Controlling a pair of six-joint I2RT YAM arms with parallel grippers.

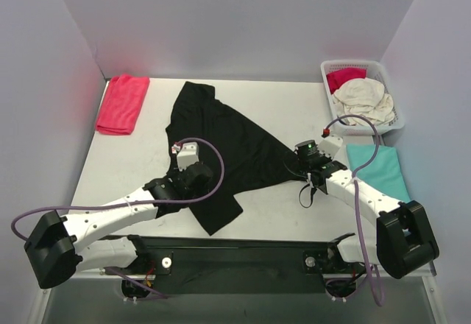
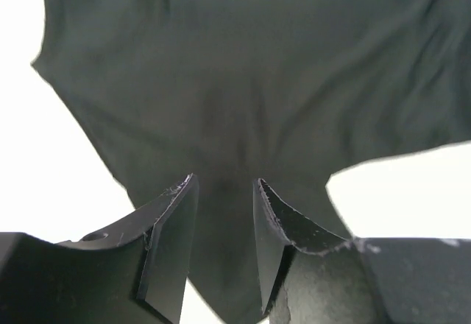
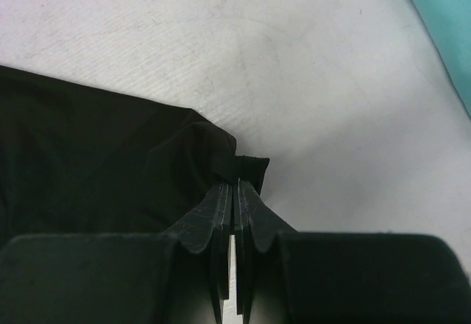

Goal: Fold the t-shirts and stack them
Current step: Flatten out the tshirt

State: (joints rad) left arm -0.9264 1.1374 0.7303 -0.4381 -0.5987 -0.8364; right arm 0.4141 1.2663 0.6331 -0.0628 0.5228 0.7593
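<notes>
The black t-shirt point(image 1: 228, 140) lies spread and creased across the middle of the table. My left gripper point(image 1: 193, 169) sits on its left edge. In the left wrist view the gripper point(image 2: 225, 180) is open and its fingers stand either side of a narrow strip of the black cloth point(image 2: 243, 81). My right gripper point(image 1: 298, 163) is at the shirt's right corner. In the right wrist view it point(image 3: 234, 180) is shut on a small bunched tip of the black cloth point(image 3: 110, 169). A folded red t-shirt point(image 1: 121, 103) lies at the far left. A folded teal t-shirt point(image 1: 379, 169) lies at the right.
A white lattice basket point(image 1: 353, 64) stands at the back right and holds a cream shirt point(image 1: 362, 99) and a red one point(image 1: 344, 77). The teal shirt's edge shows in the right wrist view point(image 3: 441, 15). Walls close in the back and both sides.
</notes>
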